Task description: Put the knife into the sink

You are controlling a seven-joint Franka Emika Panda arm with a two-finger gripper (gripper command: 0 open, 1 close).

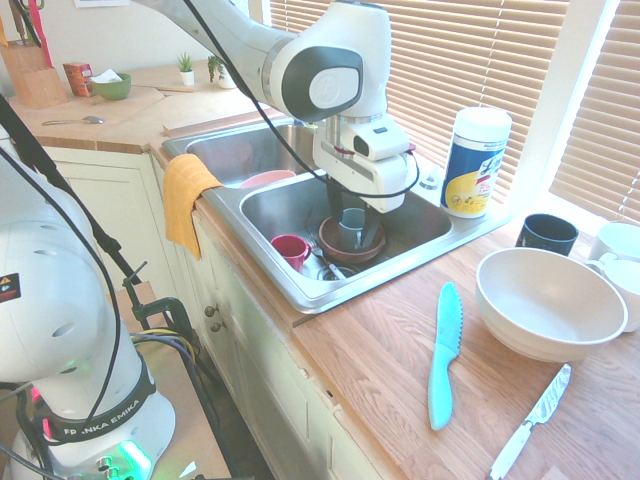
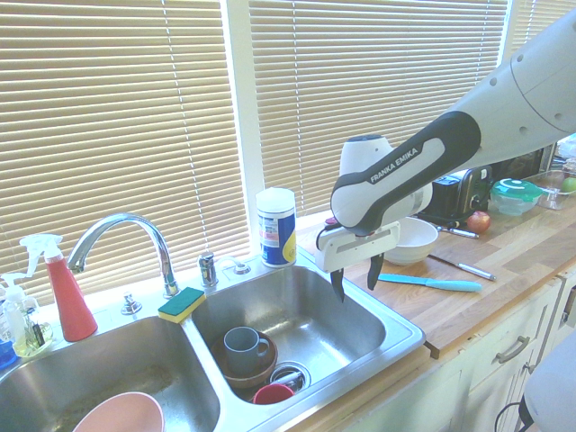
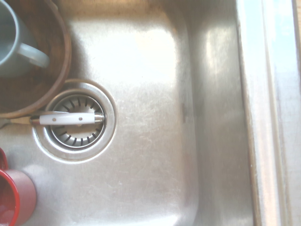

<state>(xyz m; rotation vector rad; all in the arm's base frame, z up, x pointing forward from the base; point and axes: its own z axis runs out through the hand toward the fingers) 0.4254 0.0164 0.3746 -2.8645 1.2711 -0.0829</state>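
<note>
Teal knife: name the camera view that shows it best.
The first exterior view. There the teal knife lies whole and close on the wooden counter, beside the white bowl, serrated edge visible. The second exterior view shows it small and far, beyond the gripper. The wrist view shows only the sink's inside, no knife.

You have the gripper [image 2: 356, 281] hanging over the sink [image 1: 420, 243], above the basin nearest the counter [image 1: 380, 370], fingers apart and holding nothing. In that basin a bowl [image 2: 255, 371] holds a mug [image 2: 243, 344], a cup [image 1: 291, 249] lies just beside it, and a utensil handle [image 3: 70, 118] rests across the drain [image 3: 75, 123]. The knife [image 1: 444, 352] lies flat on the counter, well apart from the sink — between the basin's rim and a large bowl [image 1: 545, 303]. A second knife [image 1: 530, 420] lies just beyond it. A canister [image 1: 474, 162] stands behind the sink, by the window.
</note>
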